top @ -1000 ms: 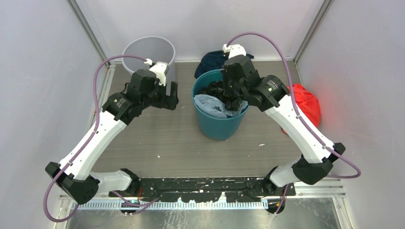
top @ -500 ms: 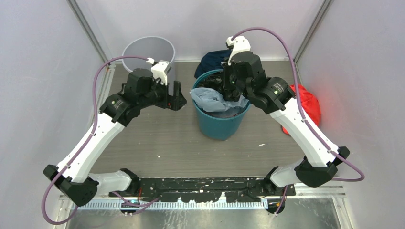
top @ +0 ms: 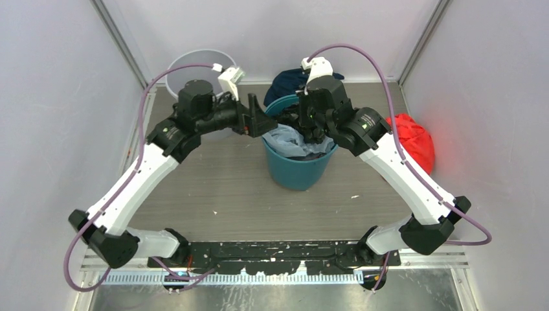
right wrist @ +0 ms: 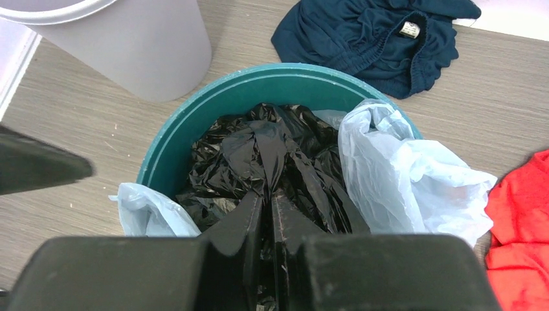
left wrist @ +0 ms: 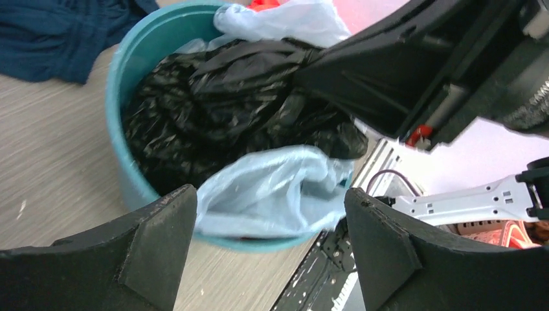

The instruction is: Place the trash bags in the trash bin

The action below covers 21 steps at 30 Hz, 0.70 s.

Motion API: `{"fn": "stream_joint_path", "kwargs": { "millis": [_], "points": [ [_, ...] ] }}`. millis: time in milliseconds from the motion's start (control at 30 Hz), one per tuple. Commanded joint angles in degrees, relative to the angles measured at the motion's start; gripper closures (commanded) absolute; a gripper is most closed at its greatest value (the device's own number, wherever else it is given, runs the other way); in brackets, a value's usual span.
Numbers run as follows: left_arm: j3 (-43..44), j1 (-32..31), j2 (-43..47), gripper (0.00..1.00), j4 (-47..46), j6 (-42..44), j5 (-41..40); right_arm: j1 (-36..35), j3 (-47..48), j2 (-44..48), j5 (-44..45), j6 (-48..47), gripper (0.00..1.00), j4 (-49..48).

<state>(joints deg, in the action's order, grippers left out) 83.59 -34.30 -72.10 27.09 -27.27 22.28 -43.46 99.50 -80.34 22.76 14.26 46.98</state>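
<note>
The black trash bag (right wrist: pixel 259 152) lies crumpled inside the teal bin (top: pixel 298 170), also seen in the left wrist view (left wrist: pixel 226 97). My right gripper (right wrist: pixel 267 197) is shut on a bunched fold of the trash bag, held above the teal bin's opening. My left gripper (left wrist: pixel 272 194) is open and empty, hovering at the teal bin's left rim (top: pixel 262 121). The light grey trash bin (top: pixel 188 65) stands at the back left, partly hidden by my left arm, and its side shows in the right wrist view (right wrist: pixel 142 45).
A pale blue plastic bag (right wrist: pixel 408 175) hangs over the teal bin's rim (left wrist: pixel 272 188). A dark blue garment (top: pixel 285 81) lies behind the teal bin. A red cloth bundle (top: pixel 414 139) sits at the right wall. Enclosure walls stand on three sides.
My left arm has swung right, from beside the grey bin to the teal bin's rim, still open. My right gripper stays above the teal bin, shut on the black bag.
</note>
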Motion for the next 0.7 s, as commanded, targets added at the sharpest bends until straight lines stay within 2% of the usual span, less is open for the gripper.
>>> {"fn": "stream_joint_path", "kwargs": {
  "millis": [0,233,400,667],
  "points": [
    [4.14,-4.84,-5.48,0.16,-7.84,-1.62,1.87,-0.34,1.98,1.37,-1.17,1.44,0.85,-2.79],
    [8.05,-13.28,-14.21,0.22,-4.34,3.7,-8.71,-0.26,5.31,0.3,-0.44,1.05,0.85,-2.23],
    [5.42,-17.11,-13.49,0.24,-3.62,5.29,-16.24,-0.04,9.52,-1.1,0.81,1.17,0.85,-1.67],
    [1.89,-19.1,-11.74,0.25,-0.25,6.36,-25.66,0.32,16.56,-5.4,0.92,2.17,0.86,-1.65]
  ]
}}
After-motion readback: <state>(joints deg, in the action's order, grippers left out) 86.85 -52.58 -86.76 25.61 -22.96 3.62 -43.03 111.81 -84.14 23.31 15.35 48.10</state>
